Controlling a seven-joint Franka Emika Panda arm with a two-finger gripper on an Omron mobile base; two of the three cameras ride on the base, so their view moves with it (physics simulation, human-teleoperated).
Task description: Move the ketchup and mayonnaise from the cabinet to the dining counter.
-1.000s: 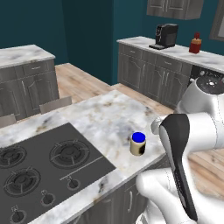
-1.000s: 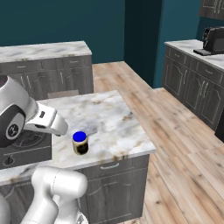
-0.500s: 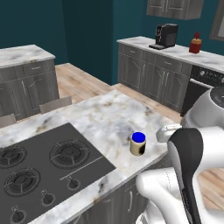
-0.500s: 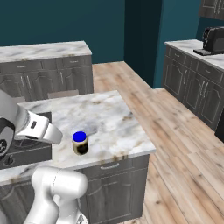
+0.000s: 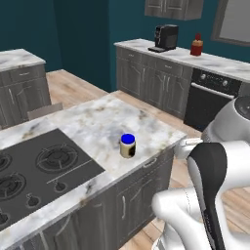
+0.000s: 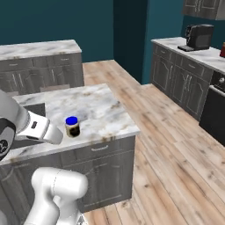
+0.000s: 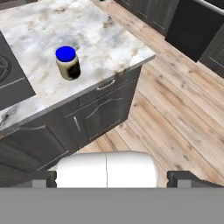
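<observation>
The base has shifted over the last second, with the arm held in much the same pose, and the hand camera now looks down from beyond the counter's edge, while the small squat cream-beige mayonnaise jar with its round bright blue lid (image 5: 128,146) has stayed exactly where it stood. That jar sits upright on the long white-grey marble dining counter (image 5: 97,122), just beside the corner of the inset black four-burner cooktop (image 5: 34,171) and a little in from the counter's front edge; from the hand camera it appears at upper left (image 7: 67,63), above the dark grey panelled base (image 7: 87,118). The two-finger gripper (image 7: 112,177) hangs over the wooden floor with its dark tips spread as wide as they go and nothing between them. Judging by this, the jar's half of the job is done and the red ketchup bottle is what remains. Doing that well probably means keeping the arm tucked clear of the jar while the base turns away, so an elbow does not knock it. Across the room a black coffee machine (image 5: 165,37) stands on the far marble counter (image 5: 215,61).
</observation>
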